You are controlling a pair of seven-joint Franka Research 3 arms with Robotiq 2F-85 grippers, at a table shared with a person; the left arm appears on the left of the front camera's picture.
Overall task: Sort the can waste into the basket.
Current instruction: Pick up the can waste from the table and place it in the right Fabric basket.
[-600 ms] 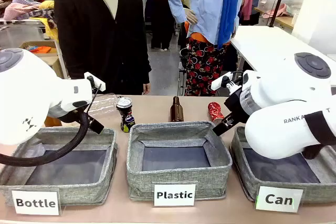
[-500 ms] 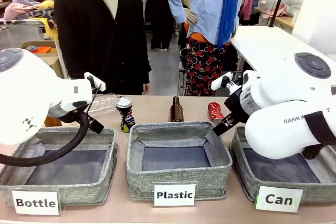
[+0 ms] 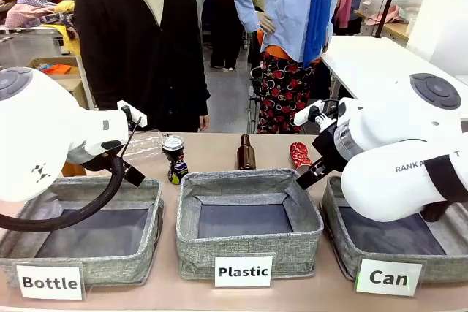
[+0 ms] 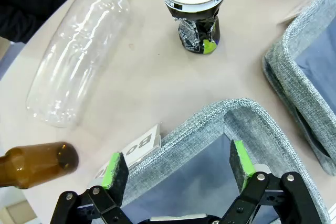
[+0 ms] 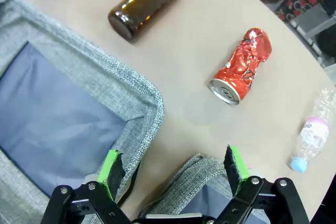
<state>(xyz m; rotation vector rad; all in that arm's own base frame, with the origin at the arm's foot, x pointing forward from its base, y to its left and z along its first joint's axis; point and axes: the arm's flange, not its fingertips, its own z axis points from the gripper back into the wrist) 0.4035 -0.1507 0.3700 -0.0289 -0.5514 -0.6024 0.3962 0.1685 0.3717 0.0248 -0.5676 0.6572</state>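
While both grippers hang with jaws spread wide and empty, the right gripper (image 5: 173,162) has the better line. The red can (image 5: 241,66) lies on its side on the table just ahead of it, a little off to one side. Its long axis slants across the jaws and its mouth end points back toward the gripper. The black can (image 4: 195,17) stands upright ahead of the left gripper (image 4: 178,162). The basket (image 3: 441,267) labelled Can sits beneath the right arm.
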